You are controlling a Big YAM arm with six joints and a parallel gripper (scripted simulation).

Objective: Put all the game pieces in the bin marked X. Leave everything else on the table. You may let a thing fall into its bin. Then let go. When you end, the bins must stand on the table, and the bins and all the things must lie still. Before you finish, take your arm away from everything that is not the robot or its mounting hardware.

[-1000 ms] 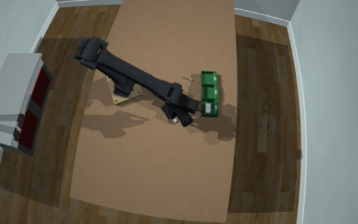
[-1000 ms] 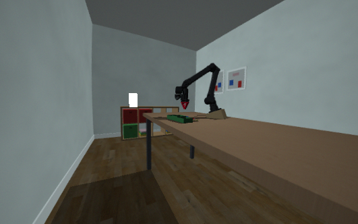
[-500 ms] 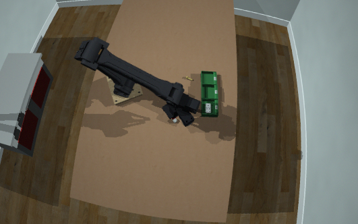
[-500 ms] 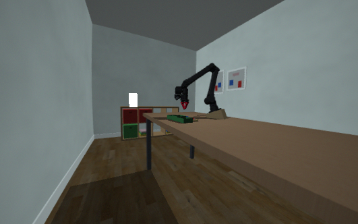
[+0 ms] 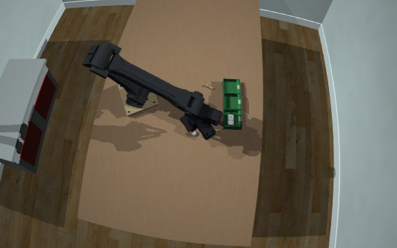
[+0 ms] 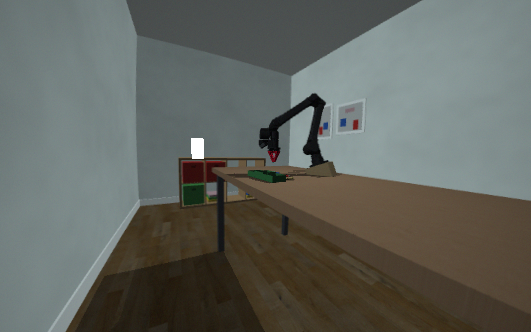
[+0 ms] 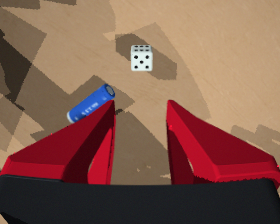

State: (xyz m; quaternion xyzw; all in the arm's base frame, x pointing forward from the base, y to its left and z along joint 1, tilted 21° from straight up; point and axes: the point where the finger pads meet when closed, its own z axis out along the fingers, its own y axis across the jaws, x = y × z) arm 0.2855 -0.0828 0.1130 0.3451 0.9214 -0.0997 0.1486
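Observation:
A white die (image 7: 141, 58) (image 5: 194, 134) with black dots lies on the table, ahead of the fingertips in the wrist view. My gripper (image 7: 140, 110) (image 6: 273, 159) is partly open and empty, held above the table. A white domino (image 5: 231, 119) lies in the lower end compartment of the row of green bins (image 5: 223, 112) (image 6: 266, 176) in the top view. The bins stand on the table to the right of the gripper. Their labels are too small to read here.
A blue battery (image 7: 89, 105) lies beside the left fingertip, partly hidden by that finger. A small brass-coloured thing (image 5: 210, 87) lies left of the bins' upper compartment. The arm hides part of the table in the top view.

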